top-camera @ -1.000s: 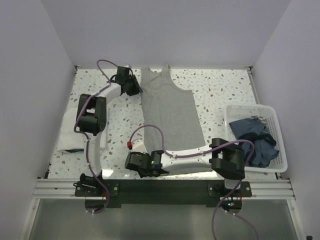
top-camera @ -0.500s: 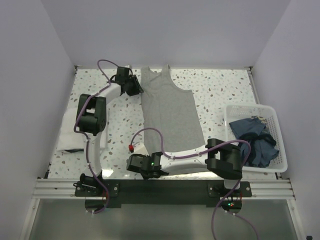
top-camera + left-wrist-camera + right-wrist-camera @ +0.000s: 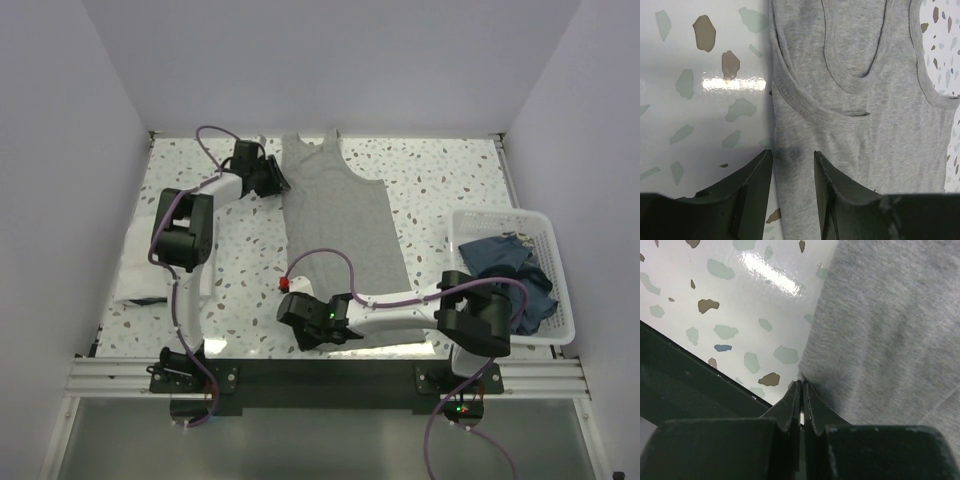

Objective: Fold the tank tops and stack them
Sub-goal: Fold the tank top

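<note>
grey tank top [image 3: 340,225] | spread flat, unfolded | straps at far end

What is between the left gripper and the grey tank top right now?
Nothing visible. The left gripper has its jaws open astride the side edge of the grey tank top, just below the armhole, with only bare table beside it.
</note>
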